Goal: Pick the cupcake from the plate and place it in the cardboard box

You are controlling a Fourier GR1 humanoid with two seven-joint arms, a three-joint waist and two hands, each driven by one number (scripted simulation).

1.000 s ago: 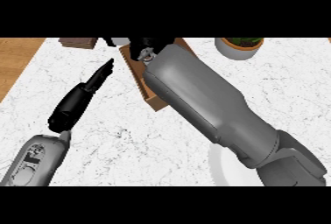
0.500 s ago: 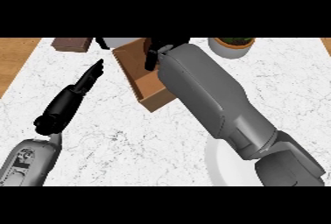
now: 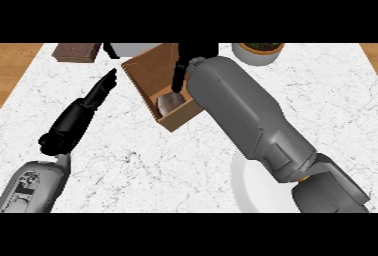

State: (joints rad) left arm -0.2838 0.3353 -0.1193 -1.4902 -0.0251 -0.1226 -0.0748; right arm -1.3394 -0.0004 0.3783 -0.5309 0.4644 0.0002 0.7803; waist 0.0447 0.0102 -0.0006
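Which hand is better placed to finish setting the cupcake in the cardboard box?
The right hand: it already reaches over the cardboard box, above the cupcake inside. The left hand lies straight-fingered on the counter beside it.

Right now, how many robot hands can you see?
2. The left hand lies on the counter at the view's left, fingers straight. The right hand reaches over the cardboard box at the top; its fingers partly hidden.

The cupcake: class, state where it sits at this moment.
In the head view, the cupcake sits inside the cardboard box, upper centre of the counter, just left of the right hand.
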